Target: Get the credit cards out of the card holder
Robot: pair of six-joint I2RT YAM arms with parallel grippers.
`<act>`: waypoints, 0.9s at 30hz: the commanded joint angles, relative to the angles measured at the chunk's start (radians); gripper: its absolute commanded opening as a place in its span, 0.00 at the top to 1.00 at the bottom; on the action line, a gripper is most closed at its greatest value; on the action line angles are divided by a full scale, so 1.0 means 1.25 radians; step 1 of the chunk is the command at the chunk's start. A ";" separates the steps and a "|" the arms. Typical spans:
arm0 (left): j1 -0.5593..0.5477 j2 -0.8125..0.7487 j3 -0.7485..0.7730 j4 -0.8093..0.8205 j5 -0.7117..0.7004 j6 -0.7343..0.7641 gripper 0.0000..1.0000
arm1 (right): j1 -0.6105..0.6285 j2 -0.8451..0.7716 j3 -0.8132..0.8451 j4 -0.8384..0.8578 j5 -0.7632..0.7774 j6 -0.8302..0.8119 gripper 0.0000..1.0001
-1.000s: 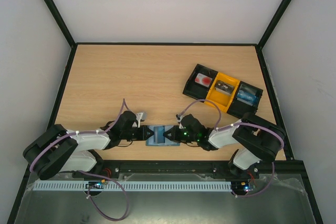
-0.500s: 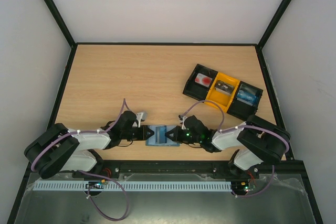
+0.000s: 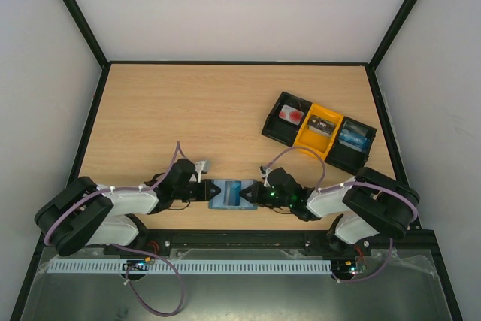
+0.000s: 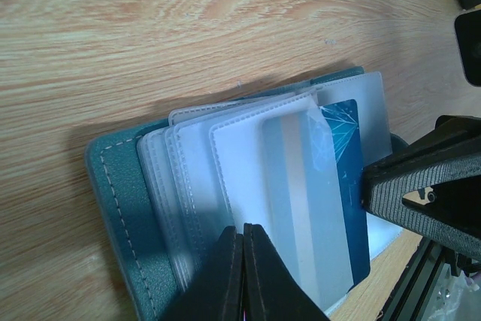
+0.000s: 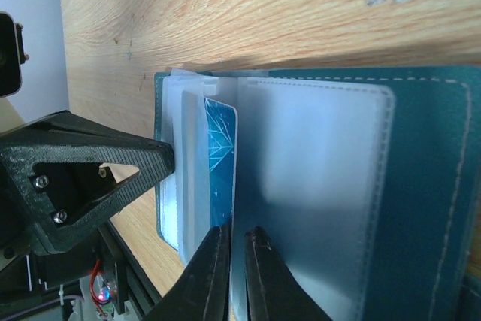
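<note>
The grey-blue card holder [image 3: 224, 195] lies open near the table's front edge, between both grippers. Its frosted inner sleeves [image 4: 195, 178] fan out. A blue credit card [image 4: 349, 186] with a pale stripe sticks partway out of a sleeve toward the right. My left gripper [image 4: 243, 232] is shut, its tips resting on the sleeves at the holder's left half [image 4: 120, 216]. My right gripper [image 5: 238, 234] is nearly shut, with only a sliver between its fingers. The blue card's edge [image 5: 220, 140], where it meets a frosted sleeve [image 5: 316, 186], runs into that sliver.
A black-and-yellow three-compartment tray [image 3: 319, 134] with small items stands at the back right. Black frame rails and white walls border the wooden table [image 3: 195, 110]. The metal base rail runs just in front of the holder's near side.
My right gripper has drawn back to the right, and the blue card now shows further out of its sleeve. The left gripper stays in place, shut.
</note>
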State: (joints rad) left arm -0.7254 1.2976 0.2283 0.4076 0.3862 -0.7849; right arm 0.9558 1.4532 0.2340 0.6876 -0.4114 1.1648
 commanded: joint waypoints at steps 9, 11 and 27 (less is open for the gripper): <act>0.002 0.013 -0.002 -0.027 0.002 0.006 0.97 | -0.003 0.040 0.026 0.023 0.012 0.006 0.84; 0.002 0.014 -0.002 -0.024 0.003 0.006 0.97 | -0.003 0.047 0.034 0.023 0.008 0.003 0.83; 0.002 0.017 -0.005 -0.022 -0.004 0.005 0.97 | -0.004 -0.009 0.035 -0.052 0.046 -0.036 0.98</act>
State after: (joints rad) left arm -0.7254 1.2995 0.2283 0.4099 0.3946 -0.7864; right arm 0.9558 1.4956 0.2749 0.6933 -0.4118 1.1553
